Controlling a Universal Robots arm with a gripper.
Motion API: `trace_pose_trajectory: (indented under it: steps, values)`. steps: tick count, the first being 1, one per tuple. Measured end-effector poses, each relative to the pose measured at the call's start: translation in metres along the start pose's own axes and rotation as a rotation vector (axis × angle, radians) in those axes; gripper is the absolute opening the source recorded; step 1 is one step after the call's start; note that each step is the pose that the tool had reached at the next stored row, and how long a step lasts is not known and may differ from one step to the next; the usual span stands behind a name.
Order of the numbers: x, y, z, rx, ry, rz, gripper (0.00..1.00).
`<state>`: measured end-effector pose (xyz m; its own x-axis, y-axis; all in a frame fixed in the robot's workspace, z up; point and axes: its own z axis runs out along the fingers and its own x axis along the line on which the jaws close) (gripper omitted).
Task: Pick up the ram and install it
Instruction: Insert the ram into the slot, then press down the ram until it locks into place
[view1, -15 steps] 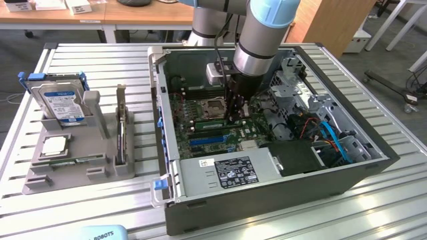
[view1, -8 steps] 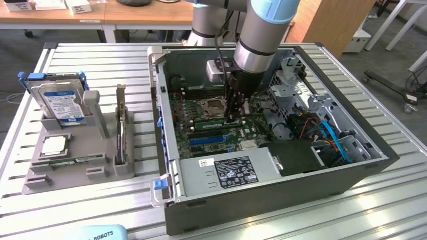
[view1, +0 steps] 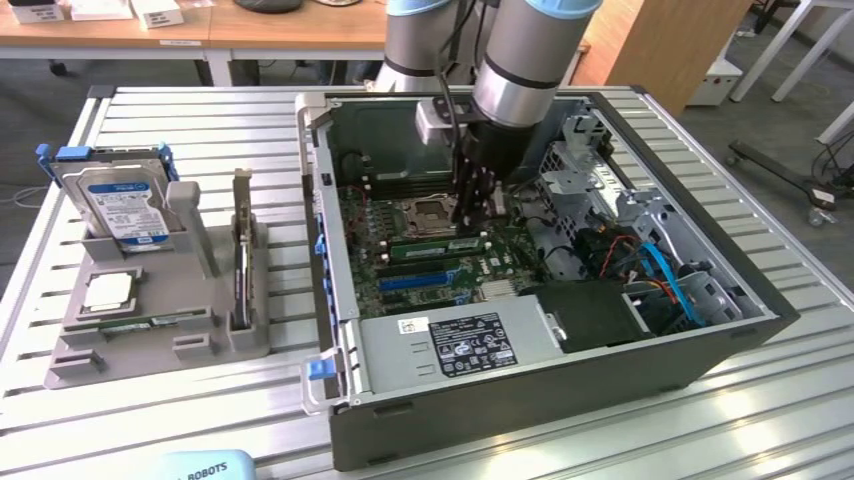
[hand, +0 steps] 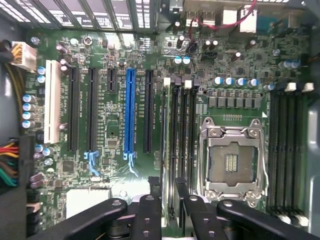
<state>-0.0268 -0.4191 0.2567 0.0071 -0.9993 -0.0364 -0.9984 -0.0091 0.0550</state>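
The ribbed metal tabletop (view1: 200, 130) carries a grey moulded holder (view1: 80, 365) near its edge on the exterior view's left. In the holder a hard drive (view1: 123, 208) stands upright, a square silver processor (view1: 110, 290) lies flat, and a tall dark expansion card (view1: 240, 270) stands on edge. To the right, on the middle of the tabletop, an open grey steel computer case (view1: 534, 400) lies with its green motherboard (view1: 400, 215) facing up. The ram (view1: 424, 243), a thin green stick, stands on its long edge among the memory slots beside the empty, metal-framed processor socket (hand: 232, 162). The black claw (view1: 470, 222) hangs straight down over the ram's end on the exterior view's right, its tip at the stick's upper edge. It stands partly open and does not clamp the stick. In the wrist view the claw (hand: 169, 200) sits over those dark narrow slots. Further right, a glossy blue cable (view1: 667, 280) curves inside the case.
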Motion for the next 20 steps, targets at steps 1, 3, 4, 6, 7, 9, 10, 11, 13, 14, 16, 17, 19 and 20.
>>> trace_pose_trajectory:
  steps: [1, 3, 4, 6, 7, 9, 10, 11, 13, 14, 16, 17, 19, 20]
  values:
    - [0.0, 0.0001, -0.0026, 0.0, 0.0001, 0.0, 0.25]
    - [0.0, 0.0004, -0.0072, 0.0, 0.0, 0.0, 0.25]
    - [0.0, 0.0005, -0.0097, 0.0, 0.0, 0.0, 0.25]
    - [-0.001, 0.0008, -0.0142, 0.0, -0.0001, 0.0, 0.25]
    - [-0.001, 0.0009, -0.0162, 0.0, -0.0001, 0.0, 0.25]
    - [-0.001, 0.0011, -0.0204, 0.0, 0.0, 0.0, 0.25]
    - [-0.001, 0.0012, -0.0224, 0.0, 0.0, 0.0, 0.25]
    - [-0.001, 0.0013, -0.0241, 0.0, 0.0, 0.0, 0.25]
    - [-0.001, 0.0015, -0.0266, -0.0001, 0.0, 0.0, 0.25]
    - [-0.001, 0.0015, -0.0268, 0.0, -0.0001, 0.0, 0.25]
    - [-0.001, 0.0015, -0.0269, 0.0, 0.0, 0.0, 0.25]
    - [-0.001, 0.0015, -0.0269, 0.0, -0.0001, 0.0, 0.25]
    - [-0.001, 0.0015, -0.0269, 0.0, 0.0, 0.0, 0.25]
    - [-0.001, 0.0015, -0.0269, 0.0, 0.0, 0.0, 0.25]
